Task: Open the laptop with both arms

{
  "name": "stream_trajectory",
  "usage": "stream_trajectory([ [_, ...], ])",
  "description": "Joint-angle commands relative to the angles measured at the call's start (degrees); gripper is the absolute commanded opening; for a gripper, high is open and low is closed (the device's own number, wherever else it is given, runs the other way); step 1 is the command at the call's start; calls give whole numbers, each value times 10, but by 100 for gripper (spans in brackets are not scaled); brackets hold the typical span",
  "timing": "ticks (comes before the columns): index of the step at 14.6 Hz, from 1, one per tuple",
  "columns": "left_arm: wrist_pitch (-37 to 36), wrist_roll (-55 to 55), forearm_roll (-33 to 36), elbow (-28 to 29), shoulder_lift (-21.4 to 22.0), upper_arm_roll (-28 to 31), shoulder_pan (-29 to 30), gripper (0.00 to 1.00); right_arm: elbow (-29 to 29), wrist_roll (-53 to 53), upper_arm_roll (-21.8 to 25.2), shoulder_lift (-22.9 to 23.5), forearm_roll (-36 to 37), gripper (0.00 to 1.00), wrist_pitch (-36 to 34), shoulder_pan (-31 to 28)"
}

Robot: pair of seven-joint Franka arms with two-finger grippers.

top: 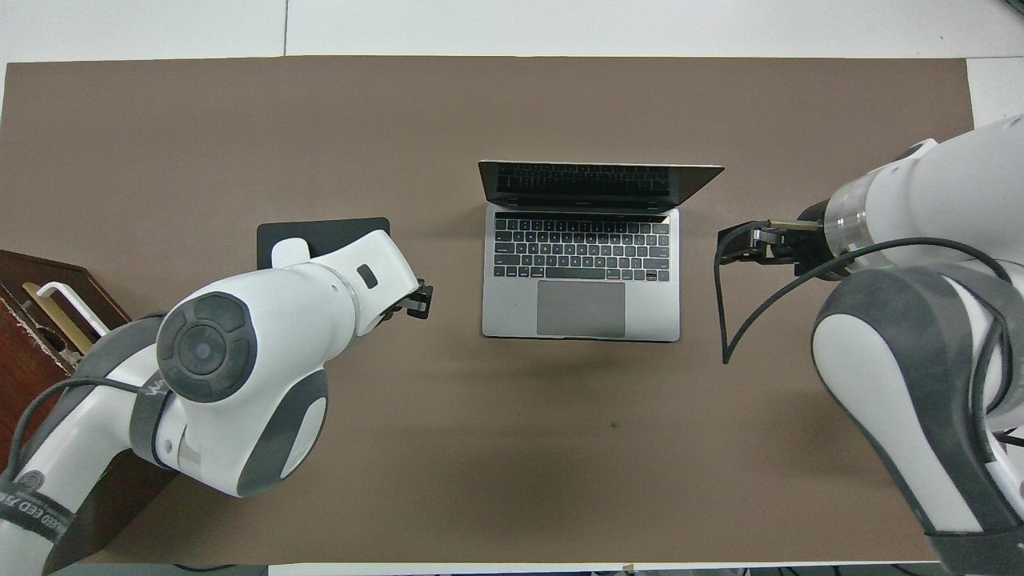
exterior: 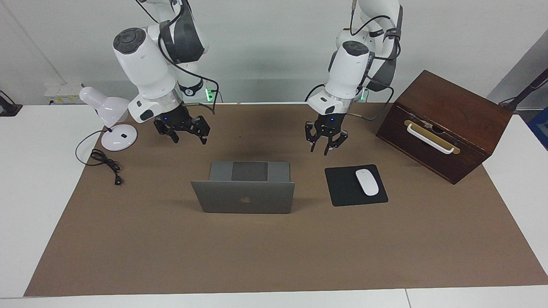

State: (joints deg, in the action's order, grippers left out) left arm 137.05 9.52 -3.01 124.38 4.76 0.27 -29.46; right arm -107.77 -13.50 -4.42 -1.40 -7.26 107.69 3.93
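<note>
The silver-grey laptop [exterior: 244, 198] stands open in the middle of the brown mat, its lid upright with the apple logo facing away from the robots. Its dark keyboard and grey trackpad [top: 580, 308] show from above. My left gripper [exterior: 326, 144] hangs open and empty over the mat beside the laptop, toward the mouse pad; in the overhead view the left gripper [top: 420, 298] is mostly covered by its own arm. My right gripper [exterior: 189, 137] hangs open and empty over the mat at the laptop's other end, and the right gripper [top: 732, 240] also shows from above. Neither gripper touches the laptop.
A black mouse pad [exterior: 342, 188] with a white mouse [exterior: 367, 182] lies beside the laptop toward the left arm's end. A brown wooden box [exterior: 445, 124] with a white handle stands farther that way. A white desk lamp [exterior: 112, 119] and its cable [exterior: 105, 163] sit at the right arm's end.
</note>
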Motion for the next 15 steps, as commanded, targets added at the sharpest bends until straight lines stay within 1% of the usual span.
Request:
stream_trajectory([
  [1,-60,-41,-5,-1,34,-4,26,100,50,45,-7,15,17,100,-55,-20],
  [3,-98,-86,-5,-2,52,-2,51,100,92,46,-9,34,42,100,-92,-21],
  [4,-120,-105,-5,-5,61,-2,62,100,106,47,-16,41,46,100,-106,-40],
  [5,-148,-107,-5,-8,71,-2,68,100,115,51,-32,48,48,100,-110,-57],
  [6,-174,-107,-5,-12,78,-1,71,100,125,60,-37,49,53,100,-111,-60],
  [11,-274,-108,-4,-24,118,-2,131,100,169,88,-30,75,64,100,-114,-60],
  [13,-288,-108,-4,-37,122,-2,156,100,170,88,-21,60,63,100,-143,-53],
  [14,-288,-108,-4,-40,122,-2,168,100,168,88,-21,41,62,100,-160,-52],
  [15,-288,-105,-1,-44,120,-1,178,100,169,88,-20,33,58,100,-175,-52],
])
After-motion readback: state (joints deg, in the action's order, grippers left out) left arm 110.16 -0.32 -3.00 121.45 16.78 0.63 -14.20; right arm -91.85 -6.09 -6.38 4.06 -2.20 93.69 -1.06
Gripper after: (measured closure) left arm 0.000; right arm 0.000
